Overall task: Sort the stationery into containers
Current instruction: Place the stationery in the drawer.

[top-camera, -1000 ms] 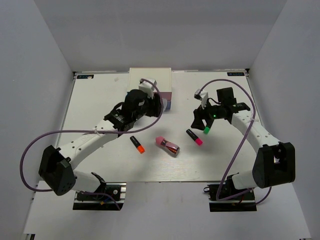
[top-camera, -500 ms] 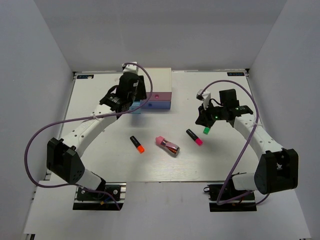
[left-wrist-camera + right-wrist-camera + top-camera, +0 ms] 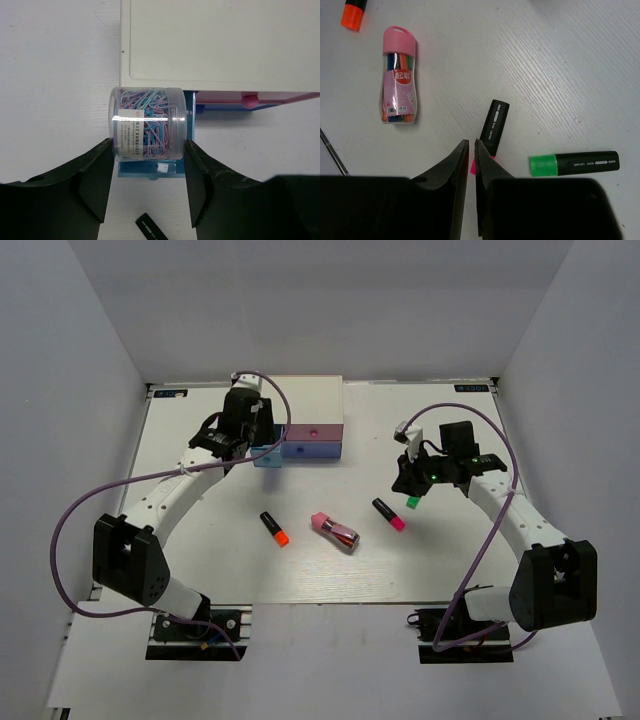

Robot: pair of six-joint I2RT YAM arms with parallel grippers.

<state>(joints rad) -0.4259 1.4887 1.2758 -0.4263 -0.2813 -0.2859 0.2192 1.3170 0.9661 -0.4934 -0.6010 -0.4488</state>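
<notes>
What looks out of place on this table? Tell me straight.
The right fingers are closed on nothing, with the green marker lying loose beside them. The left fingers hold a paper-clip jar over the open light blue drawer.

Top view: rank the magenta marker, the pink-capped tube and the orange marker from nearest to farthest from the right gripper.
1. The magenta marker, just below and left of the right gripper.
2. The pink-capped tube, mid-table, further left.
3. The orange marker, farthest left, on the left arm's side.
</notes>
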